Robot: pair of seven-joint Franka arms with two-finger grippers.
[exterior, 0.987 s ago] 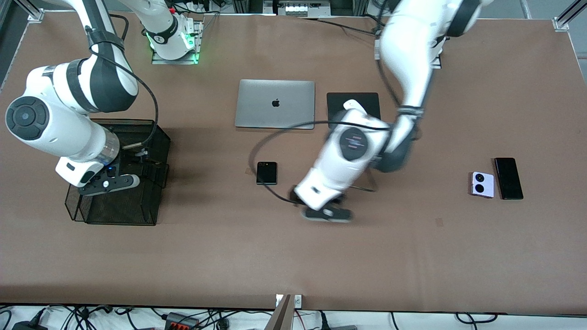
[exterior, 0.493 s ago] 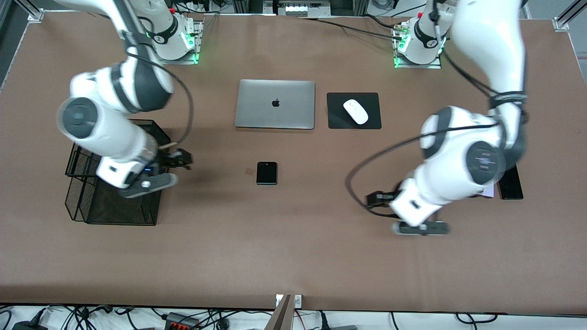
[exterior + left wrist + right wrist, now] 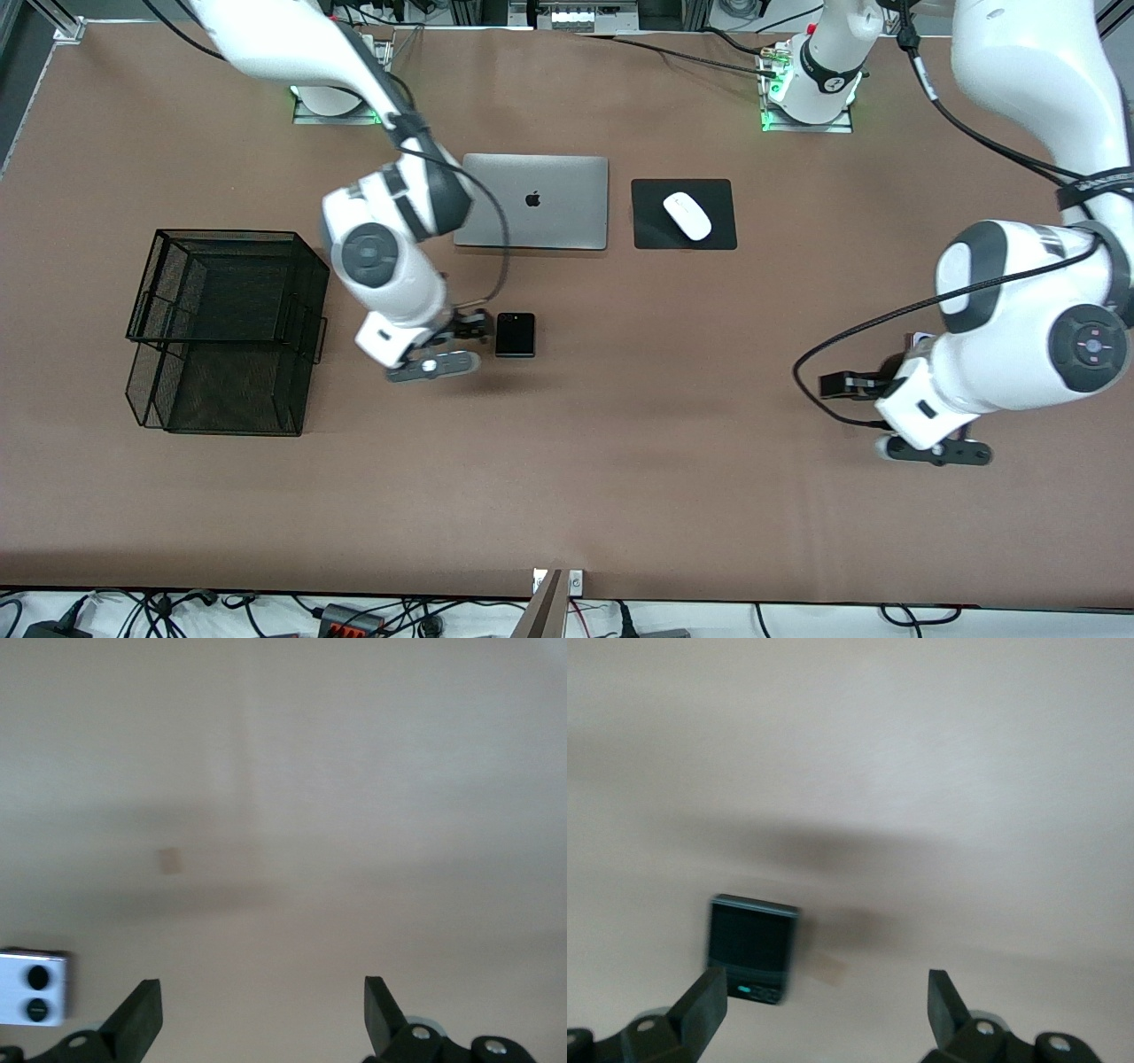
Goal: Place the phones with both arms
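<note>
A small black flip phone (image 3: 515, 334) (image 3: 753, 948) lies flat on the brown table, nearer the front camera than the laptop. My right gripper (image 3: 436, 363) (image 3: 824, 1010) hovers open just beside it, toward the right arm's end, with nothing between its fingers. The phone sits by one fingertip (image 3: 707, 997). A lavender phone (image 3: 33, 988) with two black camera circles lies at the left arm's end. In the front view the left arm covers most of it. My left gripper (image 3: 935, 450) (image 3: 263, 1014) hangs open and empty over bare table next to it.
A closed silver laptop (image 3: 532, 201) and a white mouse (image 3: 687, 215) on a black pad (image 3: 651, 232) lie near the robots' bases. A black wire basket (image 3: 239, 236) stands at the right arm's end. A small tape mark (image 3: 168, 860) is on the table.
The right arm swung from over the basket to beside the black flip phone. The left arm swept from the table's middle to the lavender phone. Both grippers stayed open.
</note>
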